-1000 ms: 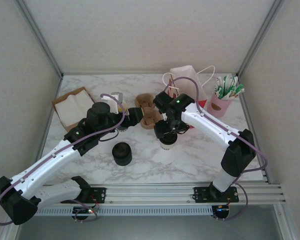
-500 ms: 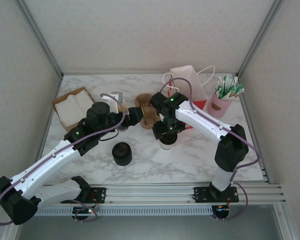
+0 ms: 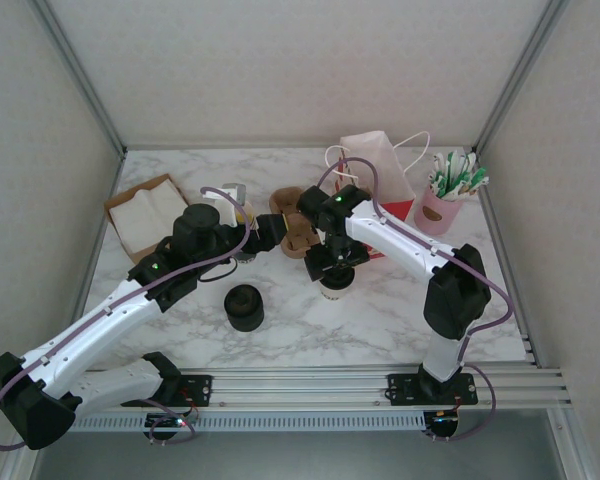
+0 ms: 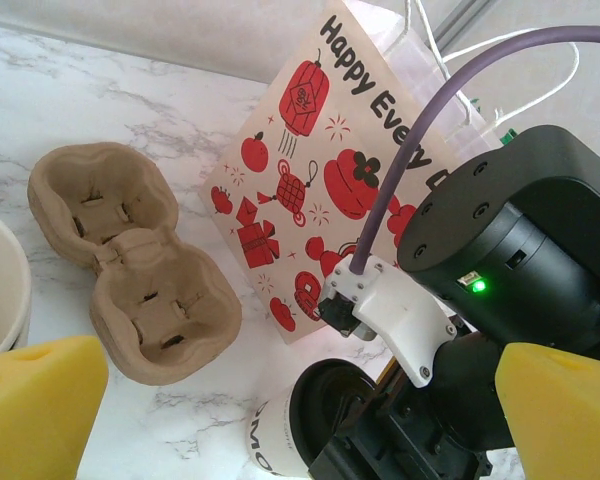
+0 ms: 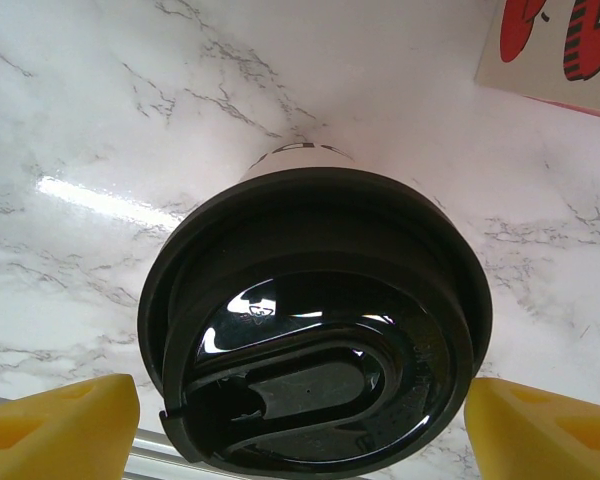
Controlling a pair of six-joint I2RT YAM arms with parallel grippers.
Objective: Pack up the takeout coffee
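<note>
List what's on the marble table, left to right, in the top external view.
Brown tray of white napkins → squat black lid stack → brown pulp cup carrier → cream paper cup with black lid → red-and-white paper bag → pink holder of green-and-white packets.

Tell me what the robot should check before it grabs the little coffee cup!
1. Lid on: ok. The round black plastic lid sits on the small cream-white paper cup.
2. Cup upright on the white marble table: ok.
3. Right end effector open, with a yellow pad on each side of the lid: ok.
4. Pads touching the cup: no.
5. Left end effector open and apart from the cup: ok.
6. Tall red-and-white paper bag open at the top: cannot tell.
</note>
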